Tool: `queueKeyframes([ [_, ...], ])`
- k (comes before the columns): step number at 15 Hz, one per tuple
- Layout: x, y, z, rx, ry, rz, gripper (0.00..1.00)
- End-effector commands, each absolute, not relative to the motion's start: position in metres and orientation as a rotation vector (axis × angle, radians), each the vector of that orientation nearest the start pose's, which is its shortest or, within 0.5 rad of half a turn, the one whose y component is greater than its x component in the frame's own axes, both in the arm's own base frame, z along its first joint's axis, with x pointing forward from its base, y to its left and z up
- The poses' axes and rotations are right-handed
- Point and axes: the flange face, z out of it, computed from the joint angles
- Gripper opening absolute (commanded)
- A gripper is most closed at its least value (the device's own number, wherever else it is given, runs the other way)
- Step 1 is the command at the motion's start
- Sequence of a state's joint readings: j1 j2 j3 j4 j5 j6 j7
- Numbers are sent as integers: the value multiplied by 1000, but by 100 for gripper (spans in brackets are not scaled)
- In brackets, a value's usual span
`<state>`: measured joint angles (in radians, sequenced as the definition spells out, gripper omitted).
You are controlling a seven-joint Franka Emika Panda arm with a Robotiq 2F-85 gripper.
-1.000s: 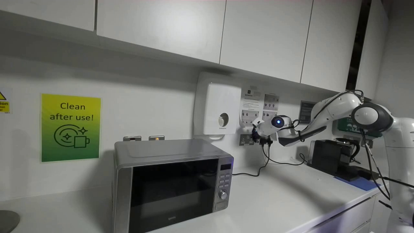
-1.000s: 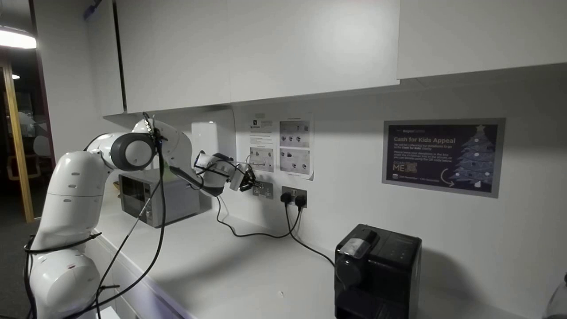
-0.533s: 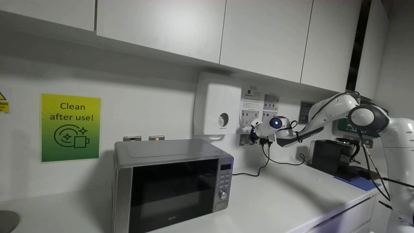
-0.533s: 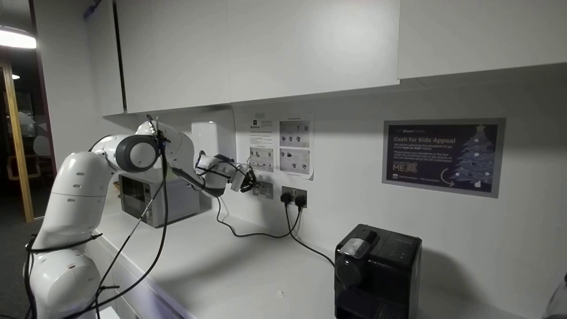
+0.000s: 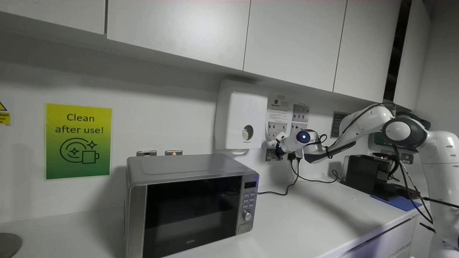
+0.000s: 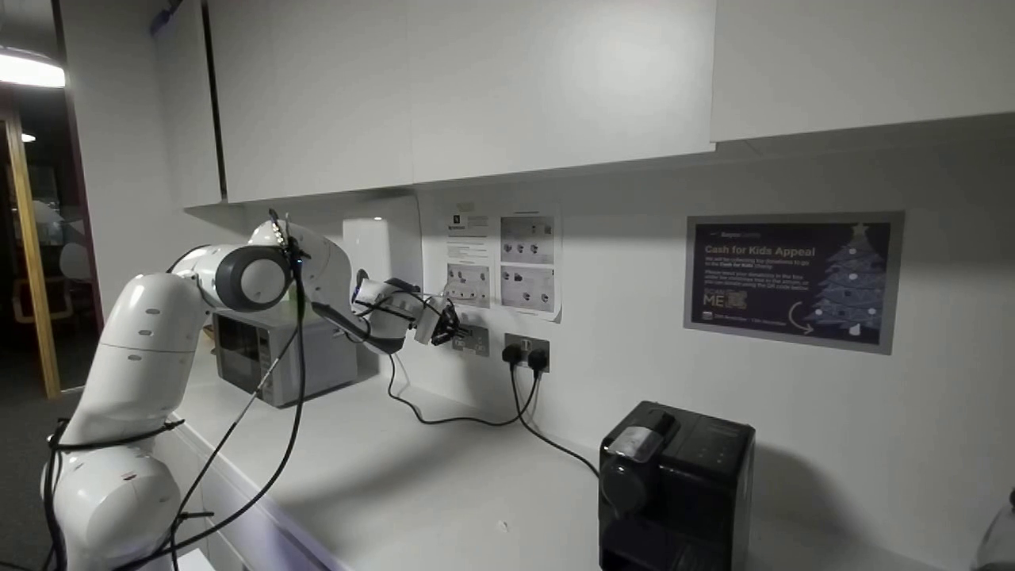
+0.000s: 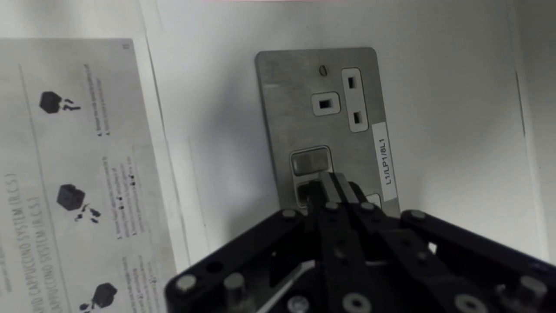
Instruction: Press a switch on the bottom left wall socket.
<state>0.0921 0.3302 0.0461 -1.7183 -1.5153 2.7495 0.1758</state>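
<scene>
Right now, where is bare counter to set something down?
Counter between microwave and coffee machine, in front of the cables, bar one fleck; also below the green poster. Crowded: by the plugs, and at the socket, where the pincer is.

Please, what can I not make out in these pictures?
- Wrist view: gripper hides one end of the socket and most of one switch; contact unclear.
- In an exterior view: dark poster, fine print too small.
- In an exterior view: clear object, cut off by right edge.
</scene>
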Motion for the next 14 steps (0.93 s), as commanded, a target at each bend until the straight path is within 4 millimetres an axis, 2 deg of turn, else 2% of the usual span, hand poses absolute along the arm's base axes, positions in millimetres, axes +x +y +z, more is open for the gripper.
queueKeyframes([
  [1, 677, 134, 450, 1738, 1203, 805, 0],
  [14, 688, 136, 439, 1754, 1169, 755, 0],
])
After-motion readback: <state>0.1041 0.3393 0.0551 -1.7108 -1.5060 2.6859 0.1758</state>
